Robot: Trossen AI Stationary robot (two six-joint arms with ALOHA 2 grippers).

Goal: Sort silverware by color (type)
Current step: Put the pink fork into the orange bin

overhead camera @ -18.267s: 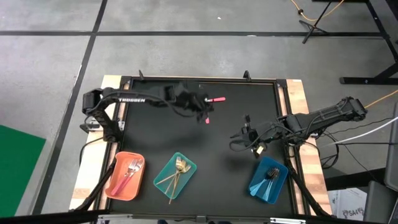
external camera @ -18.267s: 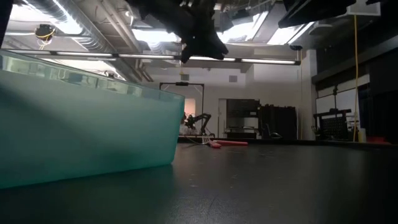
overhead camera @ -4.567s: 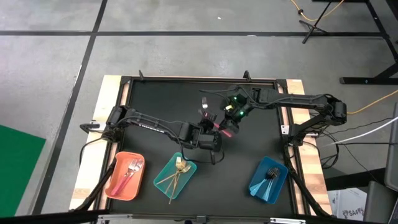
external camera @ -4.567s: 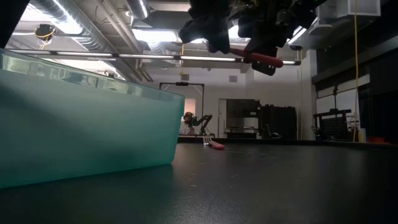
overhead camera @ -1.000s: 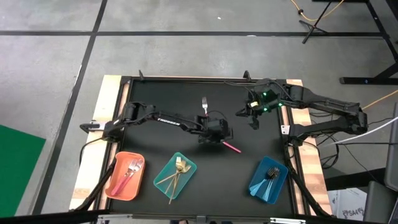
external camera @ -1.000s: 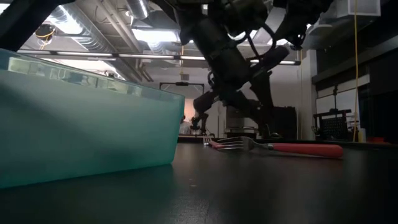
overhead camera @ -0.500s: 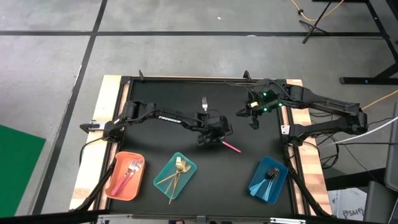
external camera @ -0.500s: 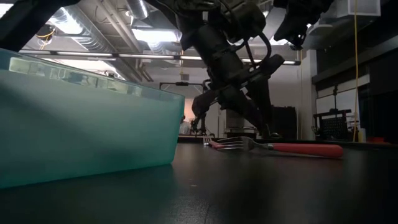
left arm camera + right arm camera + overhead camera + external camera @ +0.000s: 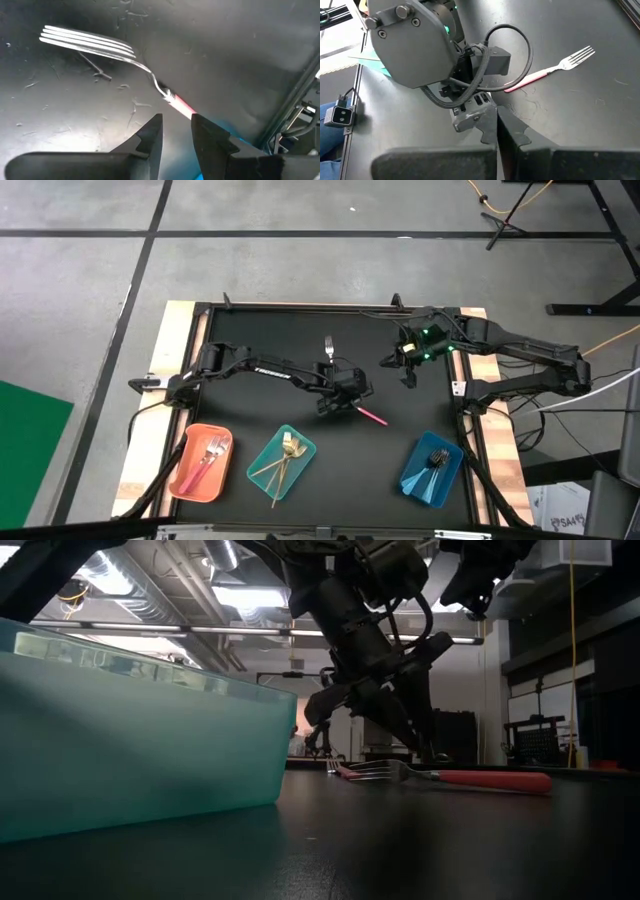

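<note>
- A pink-handled fork (image 9: 366,415) lies flat on the black table (image 9: 250,350) near its middle, tines toward the left arm's wrist; a second fork (image 9: 328,345) lies farther back.
- The left gripper (image 9: 176,131) hangs just above the pink handle, fingers a little apart with a narrow gap, holding nothing.
- The step in hand looks like the pick-up of this fork: the next move calls for lowering so the fingers straddle the thin handle, pinching it, then carrying it to the orange tray (image 9: 184,480), where pink-handled pieces already lie.
- Gold pieces sit in the teal tray (image 9: 303,455), light-blue-handled ones in the blue tray (image 9: 418,480).
- The right gripper (image 9: 496,131) waits near the table's back right, fingers pressed together.
- The lettering on the left arm reads TROSSEN.
</note>
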